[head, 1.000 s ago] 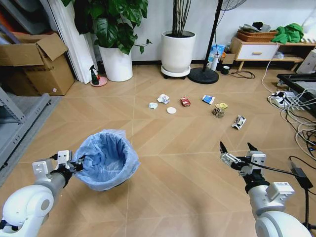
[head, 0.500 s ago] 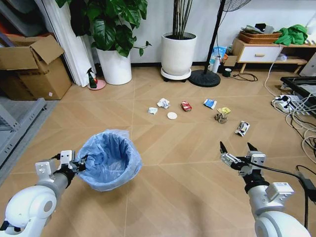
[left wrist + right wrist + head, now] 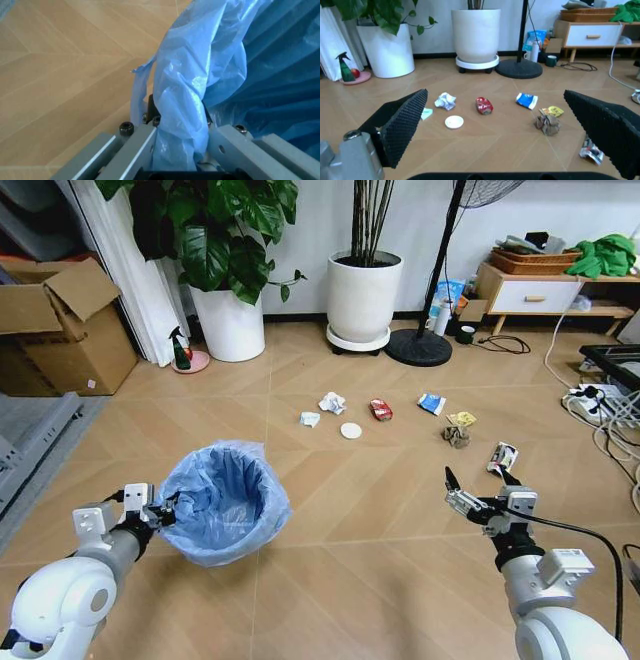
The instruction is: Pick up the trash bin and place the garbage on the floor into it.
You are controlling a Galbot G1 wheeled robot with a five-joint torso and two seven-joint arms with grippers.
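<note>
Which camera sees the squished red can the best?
The right wrist view: the red can looks big and unblocked between the open right gripper's fingers. The head view shows it small and far away on the floor. The left wrist view sees the blue bag instead.

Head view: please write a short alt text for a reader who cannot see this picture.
The left gripper is shut on the rim of the trash bin, lined with a blue bag. The right gripper is open over the floor. Ahead lies the garbage: crumpled paper, a white disc, a red can and wrappers, before two white plant pots.
</note>
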